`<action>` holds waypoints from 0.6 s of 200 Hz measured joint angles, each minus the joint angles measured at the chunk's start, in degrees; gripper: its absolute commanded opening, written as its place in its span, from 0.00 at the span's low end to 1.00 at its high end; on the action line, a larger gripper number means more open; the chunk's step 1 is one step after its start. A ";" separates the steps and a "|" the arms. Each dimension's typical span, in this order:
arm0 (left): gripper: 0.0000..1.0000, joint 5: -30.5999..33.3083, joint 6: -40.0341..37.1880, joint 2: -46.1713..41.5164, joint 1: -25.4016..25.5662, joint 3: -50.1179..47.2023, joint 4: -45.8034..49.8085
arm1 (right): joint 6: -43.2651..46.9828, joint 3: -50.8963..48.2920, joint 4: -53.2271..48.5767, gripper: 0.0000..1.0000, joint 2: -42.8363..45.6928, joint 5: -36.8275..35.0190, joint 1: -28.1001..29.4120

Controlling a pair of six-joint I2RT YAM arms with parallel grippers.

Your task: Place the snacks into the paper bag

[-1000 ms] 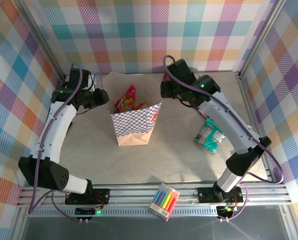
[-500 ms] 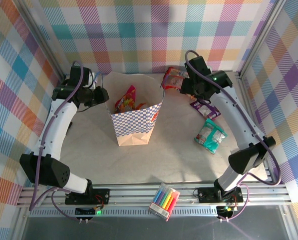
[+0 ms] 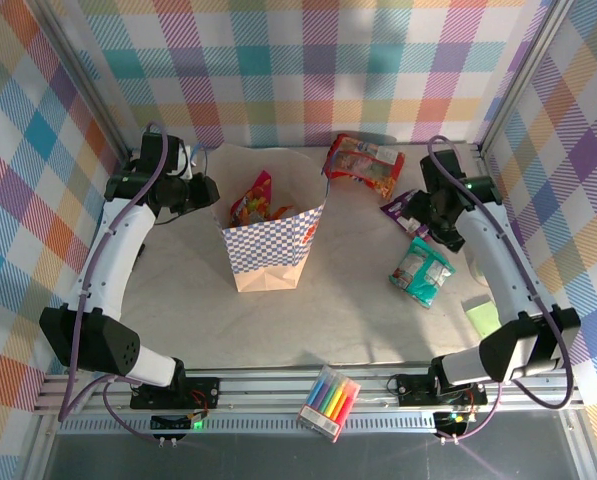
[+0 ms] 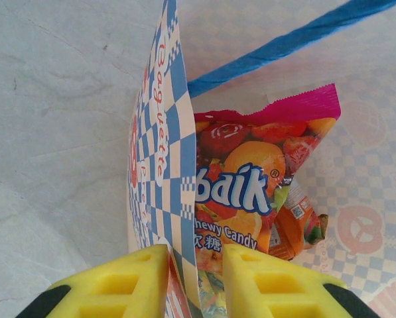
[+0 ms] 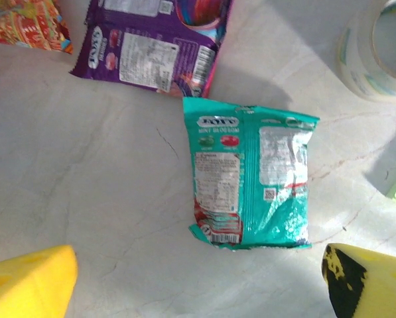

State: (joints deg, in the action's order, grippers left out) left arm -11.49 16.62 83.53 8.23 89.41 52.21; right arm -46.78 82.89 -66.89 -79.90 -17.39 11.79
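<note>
Two poses — left hand [image 4: 195,268] pinches paper bag [image 4: 163,165], right hand [image 5: 198,281] gapes over teal packet [image 5: 251,179].

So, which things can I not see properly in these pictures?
- Purple glossy snack packet: top cut off by the frame edge, right wrist view.
- Pink-edged candy packet: lower part behind the wall of the tan checkered paper bag and the yellow left fingers, left wrist view.
- Whether those fingers pinch the wall: contact lies below the frame.

Overhead view spans table [image 3: 178,320]; wrist views close on paper bag [image 4: 161,165], packet [image 5: 251,179].
</note>
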 measured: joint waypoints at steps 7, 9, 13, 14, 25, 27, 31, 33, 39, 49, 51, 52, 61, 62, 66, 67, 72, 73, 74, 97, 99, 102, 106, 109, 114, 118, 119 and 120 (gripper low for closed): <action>0.29 0.02 0.00 0.00 0.00 0.00 -0.04 | -0.39 -0.96 0.00 0.95 0.42 0.52 -0.42; 0.29 0.00 0.00 0.00 0.00 0.00 -0.04 | -0.46 -1.27 -0.04 0.95 0.50 0.61 -0.57; 0.29 0.00 0.00 0.00 0.00 0.00 -0.04 | -0.63 -1.75 -0.04 0.95 0.59 0.87 -0.83; 0.29 0.00 0.00 0.00 0.00 0.00 -0.04 | -0.70 -1.97 -0.07 0.95 0.59 1.03 -0.94; 0.29 0.00 0.00 0.00 0.00 0.00 -0.07 | -1.07 -3.52 -0.02 0.95 0.57 1.64 -1.81; 0.29 -0.02 0.00 0.00 0.00 0.00 -0.07 | -1.14 -3.87 0.00 0.95 0.57 1.79 -1.97; 0.29 -0.02 0.00 0.00 0.00 0.00 -0.07 | -1.29 -4.61 -0.04 0.95 0.55 2.05 -2.25; 0.29 -0.02 0.00 0.00 0.00 0.00 -0.07 | -1.33 -4.87 -0.04 0.95 0.52 2.10 -2.34; 0.29 -0.02 0.00 -0.02 0.00 0.00 -0.07 | -1.53 -5.90 -0.09 0.95 0.48 2.47 -2.64; 0.29 -0.02 0.00 -0.02 0.00 -0.02 -0.07 | -1.88 -7.37 -0.02 0.96 0.35 3.02 -2.99; 0.29 -0.02 0.00 -0.02 0.00 -0.02 -0.09 | -1.90 -7.69 0.00 0.95 0.33 3.15 -3.08; 0.29 -0.02 0.00 -0.02 0.00 -0.02 -0.09 | -1.90 -7.80 0.00 0.95 0.33 3.19 -3.13; 0.29 -0.02 0.00 -0.02 0.00 -0.02 -0.09 | -1.97 -9.31 0.31 0.96 0.24 3.78 -3.26; 0.29 -0.02 0.00 -0.02 0.00 -0.02 -0.09 | -1.97 -9.44 0.33 0.96 0.24 3.82 -3.26; 0.29 0.00 0.00 -0.02 0.00 -0.02 -0.09 | -2.01 -10.23 0.61 0.96 0.24 4.11 -3.37; 0.29 -0.02 0.00 -0.02 0.00 -0.02 -0.09 | -2.01 -10.36 0.66 0.96 0.24 4.17 -3.37; 0.29 -0.02 0.00 -0.02 0.00 -0.02 -0.11 | -2.05 -11.34 1.07 0.96 0.24 4.63 -3.52; 0.29 -0.02 0.00 -0.02 0.00 -0.02 -0.11 | -2.05 -11.65 1.25 0.96 0.24 4.72 -3.54; 0.29 -0.02 0.00 -0.02 0.00 -0.02 -0.11 | -2.05 -11.80 1.29 0.96 0.24 4.74 -3.56; 0.29 -0.46 0.00 -0.02 0.00 -0.04 -0.22 | -2.01 -16.72 4.09 0.96 0.24 6.80 -3.98; 0.29 -0.50 0.00 -0.02 0.00 -0.07 -0.22 | -1.97 -16.98 4.28 0.96 0.24 6.91 -4.00; 0.29 -0.52 0.00 -0.02 0.00 -0.07 -0.22 | -1.90 -17.66 4.72 0.96 0.24 7.26 -4.07; 0.29 -0.61 0.00 -0.02 0.00 -0.11 -0.22 | -1.86 -18.29 5.14 0.96 0.24 7.56 -4.20; 0.29 -0.66 0.00 -0.02 0.00 -0.11 -0.24 | -1.88 -18.82 5.51 0.96 0.24 7.82 -4.31; 0.29 -0.66 0.00 -0.02 0.00 -0.13 -0.22 | -1.86 -19.37 5.92 0.96 0.24 8.09 -4.46; 0.29 -0.68 0.00 -0.02 0.00 -0.13 -0.24 | -1.84 -19.87 6.32 0.96 0.24 8.26 -4.66; 0.29 -0.70 -0.02 -0.02 0.00 -0.13 -0.24 | -1.86 -20.00 6.45 0.96 0.24 8.33 -4.72; 0.29 -0.70 -0.02 -0.02 0.00 -0.13 -0.24 | -1.86 -20.06 6.51 0.96 0.24 8.37 -4.74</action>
State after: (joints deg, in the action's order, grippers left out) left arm -12.19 16.60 83.50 8.23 89.27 51.96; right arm -48.64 62.83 -60.38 -79.66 -9.02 7.05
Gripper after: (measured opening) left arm 0.287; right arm 0.961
